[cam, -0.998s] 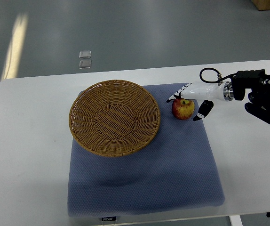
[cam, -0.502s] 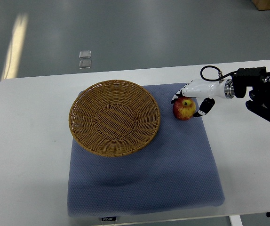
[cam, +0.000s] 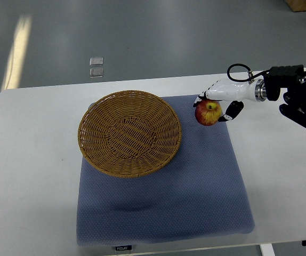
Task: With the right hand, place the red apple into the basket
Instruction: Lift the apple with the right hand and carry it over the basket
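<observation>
A red apple with a yellow patch is held just above the blue mat, a little to the right of the basket's rim. My right hand, white with black fingertips, comes in from the right edge and is shut on the apple, fingers over its far side and thumb on its right. The round wicker basket sits on the left part of the mat and holds nothing. The left arm does not show.
A blue padded mat covers the middle of the white table. The right arm's black forearm and a looped cable hang over the table's right end. Grey floor lies beyond the far edge.
The right hand closed around the apple and raised it slightly off the mat, shifting up and away. The basket has not moved.
</observation>
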{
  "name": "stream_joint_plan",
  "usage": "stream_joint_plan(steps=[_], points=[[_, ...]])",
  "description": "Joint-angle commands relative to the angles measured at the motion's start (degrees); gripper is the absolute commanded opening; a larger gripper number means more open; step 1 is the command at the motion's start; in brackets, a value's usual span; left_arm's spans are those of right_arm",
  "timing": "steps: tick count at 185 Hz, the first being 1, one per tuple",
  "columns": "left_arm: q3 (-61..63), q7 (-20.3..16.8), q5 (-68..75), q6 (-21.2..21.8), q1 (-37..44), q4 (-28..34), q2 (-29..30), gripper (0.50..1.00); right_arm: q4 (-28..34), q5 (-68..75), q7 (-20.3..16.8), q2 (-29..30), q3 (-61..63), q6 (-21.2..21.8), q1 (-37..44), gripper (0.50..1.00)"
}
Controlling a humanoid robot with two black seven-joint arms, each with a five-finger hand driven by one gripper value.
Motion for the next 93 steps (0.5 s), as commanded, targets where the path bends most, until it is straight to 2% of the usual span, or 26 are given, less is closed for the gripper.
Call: stream_joint_plan(steps=[1,44,93], points=[[0.0,0.0,0.0,0.0,0.0,0.0,0.0,1.000,0.0,0.0,0.0,-0.2,0.0,0.2,2.0,0.705],[0.0,0.0,0.0,0.0,0.0,0.0,0.0,1.000,0.4,0.0,0.0,1.0,0.3,0.7,7.0,0.711],[0.0,0.0,0.0,0.0,0.0,0.0,0.0,1.000,0.8,0.0,0.0,9.4,0.3,0.6,9.2,0.715]])
